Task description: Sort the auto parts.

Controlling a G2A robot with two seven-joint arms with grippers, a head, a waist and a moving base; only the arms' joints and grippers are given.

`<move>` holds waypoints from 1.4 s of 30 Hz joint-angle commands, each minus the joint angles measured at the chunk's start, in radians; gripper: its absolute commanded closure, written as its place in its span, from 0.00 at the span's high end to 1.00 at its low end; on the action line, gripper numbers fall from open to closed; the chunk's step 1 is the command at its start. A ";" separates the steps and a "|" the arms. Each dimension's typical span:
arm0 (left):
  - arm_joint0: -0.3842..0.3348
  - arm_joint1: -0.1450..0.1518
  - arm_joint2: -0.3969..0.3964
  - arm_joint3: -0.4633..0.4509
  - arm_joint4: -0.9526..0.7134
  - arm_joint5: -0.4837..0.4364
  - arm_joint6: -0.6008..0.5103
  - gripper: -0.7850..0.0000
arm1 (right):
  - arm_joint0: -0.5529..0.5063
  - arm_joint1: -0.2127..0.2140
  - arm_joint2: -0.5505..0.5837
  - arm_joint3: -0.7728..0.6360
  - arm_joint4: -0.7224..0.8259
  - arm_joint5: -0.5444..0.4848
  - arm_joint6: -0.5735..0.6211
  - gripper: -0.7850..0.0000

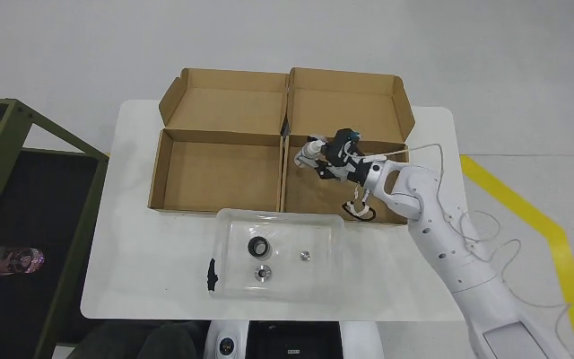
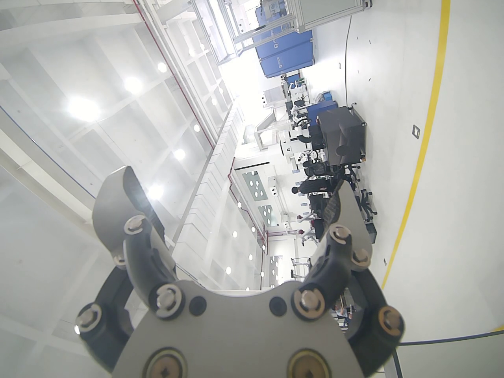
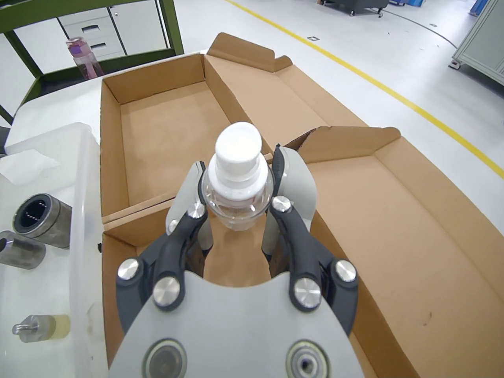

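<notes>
While right hand grips part, tray borders boxes.

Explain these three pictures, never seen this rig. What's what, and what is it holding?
It is a two-armed robot working at a white table. The top view looks down from a camera above the arms. Each wrist view comes from a camera just behind that arm's gripper.

On the table stand two open cardboard boxes, the left box and the right box. In front of them is a clear tray holding metal parts.

The right gripper is shut on a clear part with a white cap, held over the right box. The left gripper is open, holds nothing and points up towards the hall ceiling.
</notes>
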 commanded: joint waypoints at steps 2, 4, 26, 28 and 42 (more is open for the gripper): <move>0.000 0.000 0.000 0.000 0.000 0.000 0.000 1.00 | 0.017 -0.007 -0.024 0.030 -0.022 0.016 0.017 0.00; 0.000 0.000 0.000 0.000 0.000 0.000 0.000 1.00 | 0.026 -0.011 -0.037 0.045 -0.040 0.029 0.024 0.00; 0.000 0.000 0.000 0.000 0.000 0.000 0.000 1.00 | 0.048 -0.028 -0.073 0.090 -0.107 0.074 0.054 0.43; 0.000 0.000 0.000 0.000 0.000 0.000 0.000 1.00 | 0.046 -0.026 -0.064 0.076 -0.110 0.067 0.055 0.45; 0.000 0.000 0.000 0.000 0.000 0.000 0.000 1.00 | -0.008 0.017 0.074 -0.149 -0.136 -0.022 0.093 0.50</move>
